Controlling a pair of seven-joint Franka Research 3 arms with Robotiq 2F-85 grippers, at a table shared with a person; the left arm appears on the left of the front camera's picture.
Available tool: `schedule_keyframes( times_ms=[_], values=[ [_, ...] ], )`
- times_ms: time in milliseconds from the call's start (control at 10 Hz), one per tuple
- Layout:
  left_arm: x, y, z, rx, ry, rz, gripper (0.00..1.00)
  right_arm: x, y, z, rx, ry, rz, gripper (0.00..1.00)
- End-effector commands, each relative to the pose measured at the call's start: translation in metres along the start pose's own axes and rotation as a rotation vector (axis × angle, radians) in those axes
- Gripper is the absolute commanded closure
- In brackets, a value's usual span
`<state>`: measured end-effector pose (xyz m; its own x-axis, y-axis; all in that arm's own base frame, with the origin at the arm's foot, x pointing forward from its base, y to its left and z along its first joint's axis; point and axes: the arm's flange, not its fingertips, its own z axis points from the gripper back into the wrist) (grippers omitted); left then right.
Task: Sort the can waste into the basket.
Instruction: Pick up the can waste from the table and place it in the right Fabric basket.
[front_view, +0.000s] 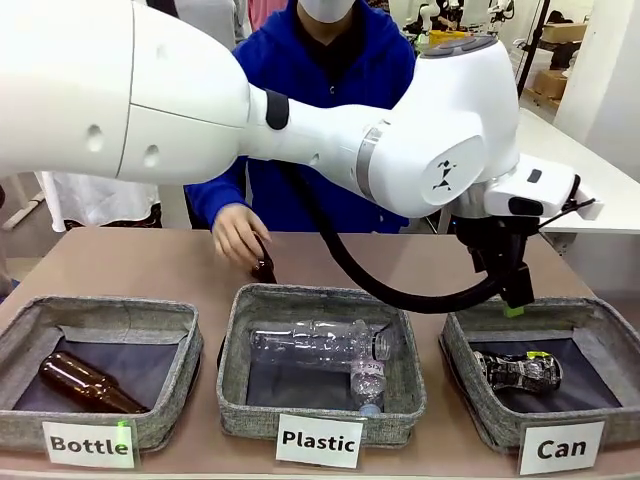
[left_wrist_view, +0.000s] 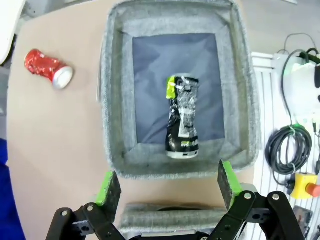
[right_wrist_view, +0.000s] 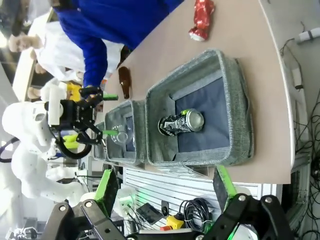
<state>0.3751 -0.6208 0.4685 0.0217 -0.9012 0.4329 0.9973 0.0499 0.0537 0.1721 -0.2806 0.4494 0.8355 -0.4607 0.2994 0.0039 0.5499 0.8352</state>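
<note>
The black-and-silver can (front_view: 520, 372) with yellow-green marks lies on its side in the grey "Can" basket (front_view: 600, 318) at the front right. My left gripper (front_view: 515, 300) hangs open and holds nothing just above that basket's far left rim. In the left wrist view its pads (left_wrist_view: 107, 187) stand wide apart before the basket (left_wrist_view: 112, 100) and the can (left_wrist_view: 182, 117). The red can (left_wrist_view: 48, 69) lies on the bare table beyond the basket. My right gripper (right_wrist_view: 165, 185) is open and holds nothing, off the table's right end, looking at the basket (right_wrist_view: 235, 100), the can (right_wrist_view: 181, 122) and the red can (right_wrist_view: 202, 17).
A person in blue rests a hand (front_view: 238, 235) on a brown bottle (front_view: 263, 266) at the table's far middle. The "Plastic" basket (front_view: 235, 330) holds clear bottles. The "Bottle" basket (front_view: 20, 320) holds a brown bottle (front_view: 90, 385). My left arm spans the table overhead.
</note>
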Motion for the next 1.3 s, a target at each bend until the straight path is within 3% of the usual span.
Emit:
schedule_keyframes(
  times_ms=[0, 300, 500, 700, 900, 1000, 1200],
  values=[
    [-0.004, -0.003, 0.000, -0.018, -0.031, -0.028, 0.00, 0.002, 0.001, 0.003, 0.018, -0.012, 0.005, 0.00],
    [-0.013, 0.002, 0.010, -0.039, -0.049, -0.005, 0.00, 0.005, 0.005, -0.005, 0.012, 0.012, 0.014, 0.00],
    [-0.033, 0.005, 0.036, -0.068, -0.004, 0.036, 0.00, 0.006, 0.015, -0.020, 0.012, 0.053, 0.037, 0.00],
    [-0.083, 0.006, 0.086, -0.133, 0.004, 0.102, 0.00, 0.011, 0.037, -0.060, 0.024, 0.141, 0.097, 0.00],
    [-0.147, 0.004, 0.131, -0.091, -0.080, 0.222, 0.00, 0.016, 0.065, -0.108, 0.076, 0.251, 0.147, 0.00],
    [-0.183, 0.004, 0.152, -0.061, -0.096, 0.316, 0.00, 0.015, 0.078, -0.133, 0.116, 0.300, 0.173, 0.00],
    [-0.267, 0.006, 0.197, -0.154, -0.185, 0.521, 0.00, 0.005, 0.100, -0.182, 0.246, 0.445, 0.186, 0.00]
  ],
)
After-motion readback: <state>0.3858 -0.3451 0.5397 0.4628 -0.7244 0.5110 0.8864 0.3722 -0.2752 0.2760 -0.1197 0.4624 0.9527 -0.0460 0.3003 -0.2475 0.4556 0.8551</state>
